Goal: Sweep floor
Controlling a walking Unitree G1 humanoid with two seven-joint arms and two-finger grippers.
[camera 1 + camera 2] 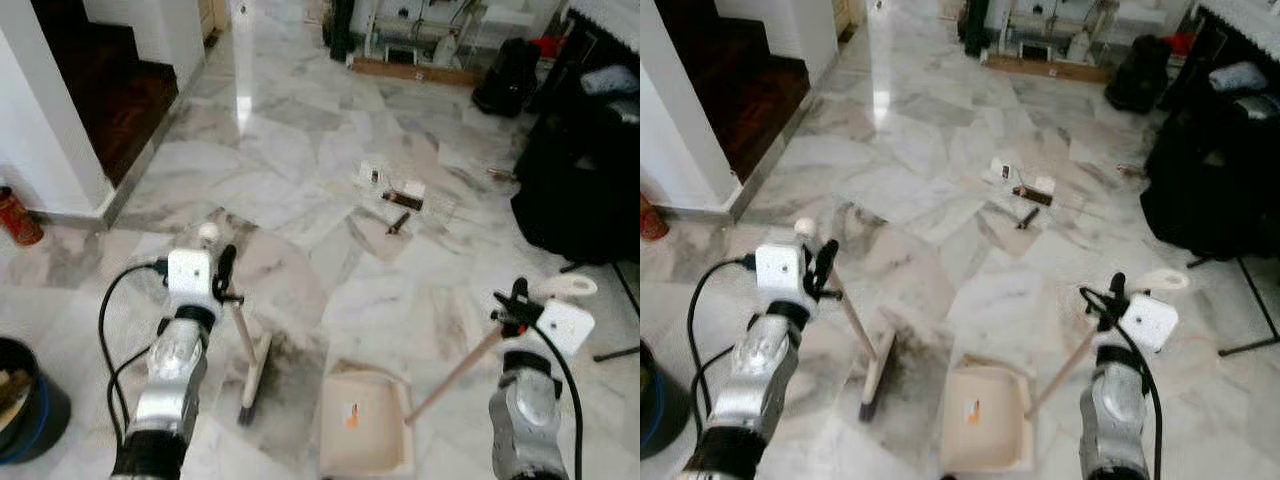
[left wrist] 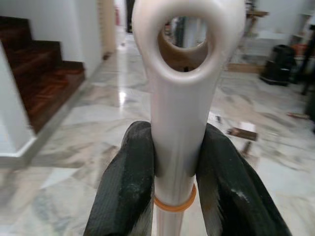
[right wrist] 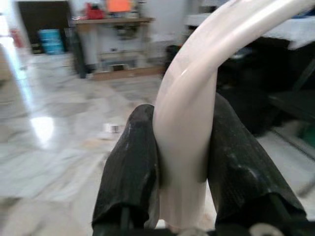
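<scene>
The broom stands tilted on the marble floor at near left, its bristle head down on a grey patch of the marble, its wooden stick rising to the left gripper, whose black fingers are clamped on the cream handle end with its hanging hole. Just right of the broom head lies the cream dustpan, flat on the floor; its long wooden handle slants up to the right gripper, whose fingers are closed around the curved cream grip. Farther off, mid-floor, lies scattered litter. At far left is a dark wooden staircase; at right, a black bag; at near left, a dark bin.
</scene>
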